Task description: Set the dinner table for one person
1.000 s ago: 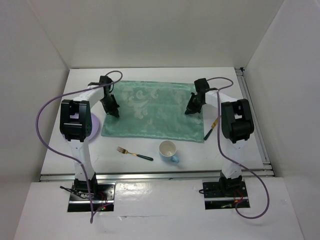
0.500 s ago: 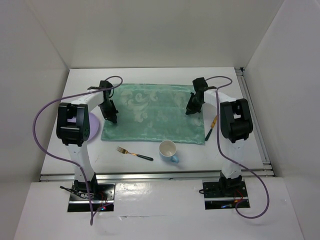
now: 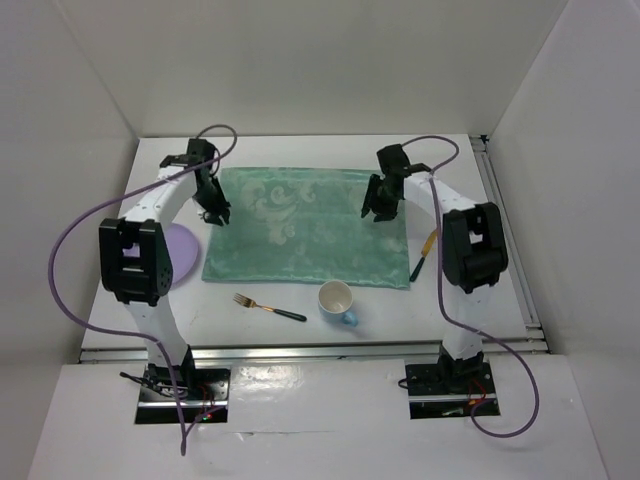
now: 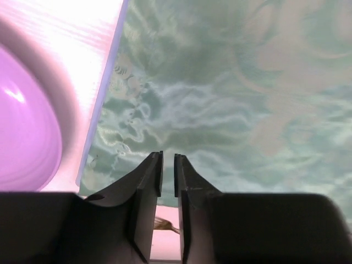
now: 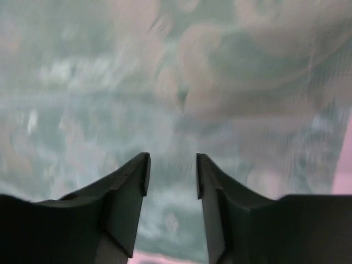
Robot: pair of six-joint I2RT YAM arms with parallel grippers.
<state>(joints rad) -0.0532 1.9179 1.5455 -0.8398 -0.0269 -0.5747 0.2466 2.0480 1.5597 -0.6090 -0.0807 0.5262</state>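
From above, I am looking down on the white surface (image 3: 300, 150), the dinner table, which is spreading between white walls with a metal rail running along its right edge. A teal patterned cloth (image 3: 310, 225) is lying flat in its middle. A mug (image 3: 337, 301) is standing upright just in front of the cloth, its opening showing a pale inside, with a fork (image 3: 268, 307) lying to its left. A purple plate (image 3: 183, 255) is sitting beside the cloth's left edge and a knife (image 3: 425, 255) beside its right. My left end effector (image 3: 213, 215) is hanging over the cloth's left edge and my right end effector (image 3: 372, 212) over its far right part. From my left wrist, the fingers are sitting nearly together, a thin slit between them, gripping nothing, with the plate's rim curving at the left. From my right wrist, the blurred cloth is filling the view and the fingers are standing moderately apart.
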